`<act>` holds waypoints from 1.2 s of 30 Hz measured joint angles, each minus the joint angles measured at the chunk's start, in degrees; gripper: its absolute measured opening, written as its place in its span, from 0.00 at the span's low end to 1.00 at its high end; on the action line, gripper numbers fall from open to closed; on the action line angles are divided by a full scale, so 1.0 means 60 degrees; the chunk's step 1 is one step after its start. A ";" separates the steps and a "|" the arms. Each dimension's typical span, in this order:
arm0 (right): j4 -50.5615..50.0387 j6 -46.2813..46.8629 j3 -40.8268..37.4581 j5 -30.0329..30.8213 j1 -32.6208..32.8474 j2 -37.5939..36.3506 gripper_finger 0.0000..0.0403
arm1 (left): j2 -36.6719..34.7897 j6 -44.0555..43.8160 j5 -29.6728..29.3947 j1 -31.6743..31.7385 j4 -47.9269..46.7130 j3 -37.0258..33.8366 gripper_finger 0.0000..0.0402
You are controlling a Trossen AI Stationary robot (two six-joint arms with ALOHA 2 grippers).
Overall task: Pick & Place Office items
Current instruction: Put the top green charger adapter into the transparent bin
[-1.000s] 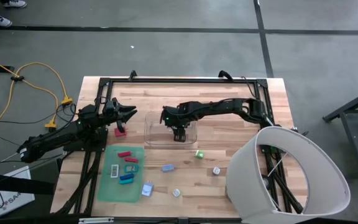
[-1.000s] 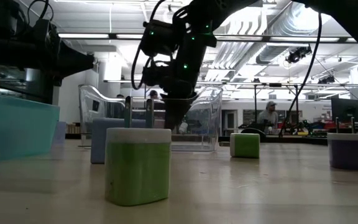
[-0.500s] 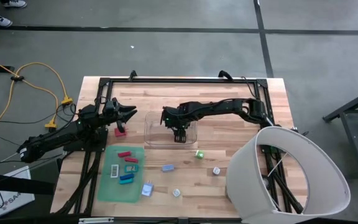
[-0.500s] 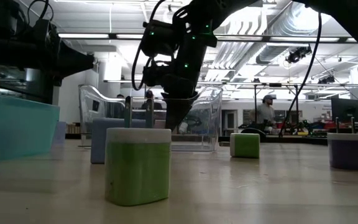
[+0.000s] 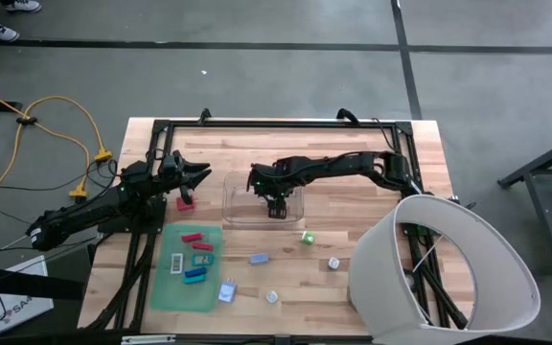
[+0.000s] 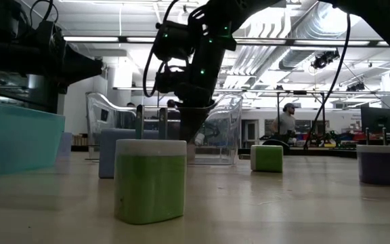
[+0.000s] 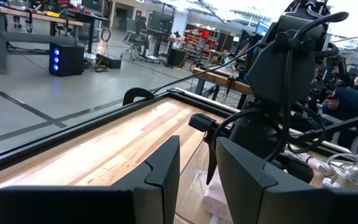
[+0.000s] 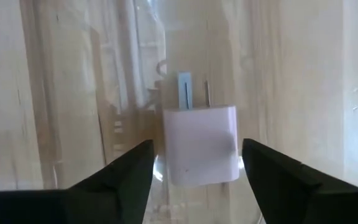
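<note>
A wooden table (image 5: 353,196) carries a clear plastic bin (image 5: 238,203) near its centre and a green tray (image 5: 166,287) at its front left. A white lampshade-like hood (image 5: 468,268) overhangs the right corner. A yellow cable (image 5: 65,125) lies on the grey floor.

Right hand (image 5: 276,208) points downward, fingers spread; left hand (image 5: 199,174) waits.

Right pincer (image 8: 194,171) fingers spread wider over the white plug block (image 8: 201,144), now released
</note>
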 joint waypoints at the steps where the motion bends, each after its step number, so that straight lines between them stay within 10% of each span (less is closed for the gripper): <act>1: 0.0003 0.0004 0.0000 0.0000 0.0000 0.0000 0.58 | 0.0000 0.0000 0.0000 0.0001 0.0000 0.0000 0.25; 22: 0.0340 -0.0713 0.0356 0.0180 0.0119 -0.0427 0.58 | 0.0000 0.0000 0.0000 0.0000 0.0004 0.0000 0.25; 30: -0.1965 -0.0792 0.1930 0.3014 0.0686 -0.0568 0.58 | 0.0000 0.0000 0.0000 0.0001 0.0004 0.0000 0.25; 36: -0.3787 0.1062 0.2262 0.3206 0.1071 -0.0590 0.58 | 0.0000 0.0000 0.0004 0.0000 0.0004 0.0000 0.25</act>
